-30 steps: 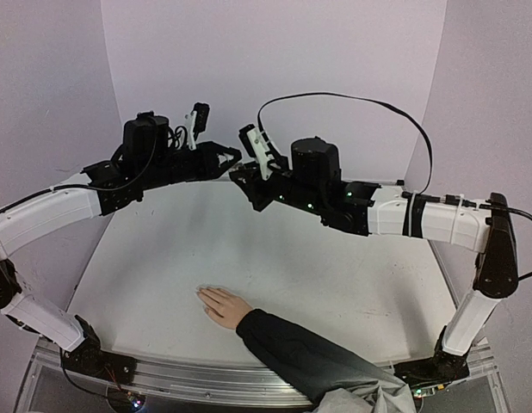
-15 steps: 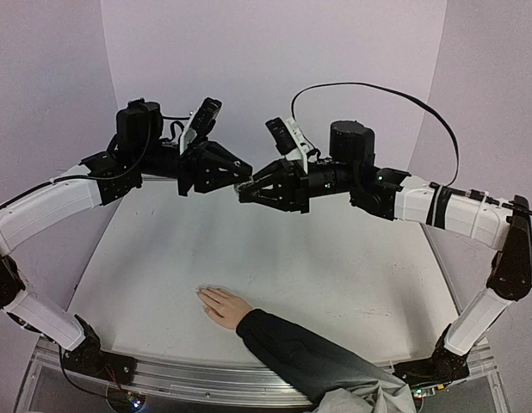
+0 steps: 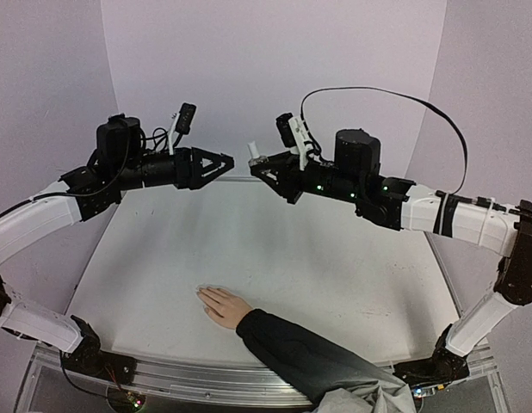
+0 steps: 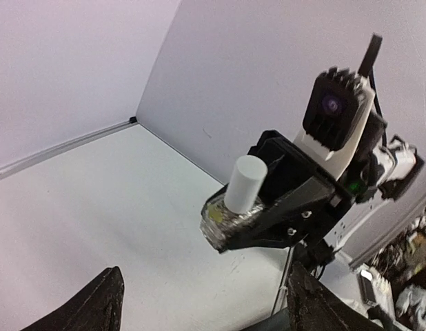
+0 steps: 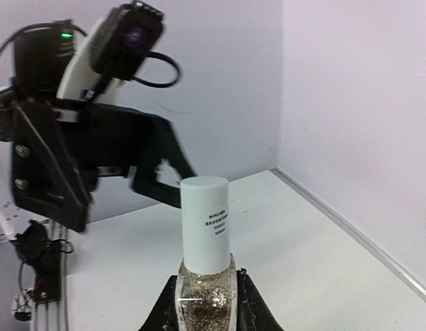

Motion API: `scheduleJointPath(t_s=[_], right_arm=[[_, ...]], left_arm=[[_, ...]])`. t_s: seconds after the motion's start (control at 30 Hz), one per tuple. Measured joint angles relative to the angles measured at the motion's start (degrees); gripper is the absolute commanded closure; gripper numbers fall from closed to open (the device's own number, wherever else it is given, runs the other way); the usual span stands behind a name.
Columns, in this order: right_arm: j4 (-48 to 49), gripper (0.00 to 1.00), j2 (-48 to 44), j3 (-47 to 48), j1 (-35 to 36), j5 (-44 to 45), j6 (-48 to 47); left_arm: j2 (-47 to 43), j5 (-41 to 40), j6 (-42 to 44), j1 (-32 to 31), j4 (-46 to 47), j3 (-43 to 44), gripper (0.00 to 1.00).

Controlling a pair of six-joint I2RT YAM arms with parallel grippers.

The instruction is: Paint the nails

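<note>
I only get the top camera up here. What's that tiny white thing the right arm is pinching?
Observer: The right wrist view shows a small glass bottle full of gold glitter, gripped by the right tool.
Operator: Is it opened?
Observer: No, its white cap sits on, with tiny black print.
Operator: And is the other arm holding anything?
Observer: No. In the left wrist view the left tool is spread wide, with nothing in it.

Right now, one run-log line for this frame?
left gripper: open, empty | right gripper: shut on polish bottle, cap on | hand: flat on table | nails: unresolvable
</note>
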Motion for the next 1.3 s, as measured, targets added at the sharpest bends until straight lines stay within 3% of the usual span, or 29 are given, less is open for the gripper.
scheduleJointPath(t_s=[0.27,0.33,0.47,0.6,0.73,0.8,1.03,1.13,1.2,1.3], right_arm=[[-1.03,1.00,5.25,3.15,3.56,18.45,-4.94],[-1.64,1.00,6.40,4.17,4.81,21.16,-5.70],[-2.21,1.00,8.68,6.29,7.23,25.09,-7.17],[-2.78,1.00,9.99,7.48,8.83,27.12,-8.37],[-3.04,1.00,10.71,8.41,9.51,28.00,-9.05],[-3.08,1.00,11.06,8.94,9.53,28.22,-9.20],[-3.67,1.00,11.13,9.29,9.51,28.04,-9.20],[-4.59,1.00,11.08,9.29,9.07,26.25,-9.09],[-5.84,1.00,10.47,9.25,7.89,21.90,-8.46],[-7.52,1.00,7.39,7.56,4.24,6.84,-6.69]], left_arm=[[-2.67,-8.98,-9.35,-0.02,-0.24,0.13,0.31],[-1.20,-9.75,-10.14,-0.02,-0.24,1.29,0.41],[1.86,-10.47,-10.95,-0.02,-0.15,3.32,0.47],[3.54,-11.26,-11.19,-0.02,-0.24,3.65,0.64],[4.07,-11.21,-11.08,-0.09,-0.26,3.74,0.72],[4.28,-10.97,-10.88,-0.15,-0.24,4.04,0.74],[5.60,-9.25,-9.53,-0.22,-0.17,4.44,0.98],[6.19,-6.75,-7.87,0.22,-0.22,4.55,1.00],[7.32,-1.66,-4.74,1.11,-0.87,5.79,1.00],[9.31,12.02,2.49,2.58,-0.28,8.04,1.00]])
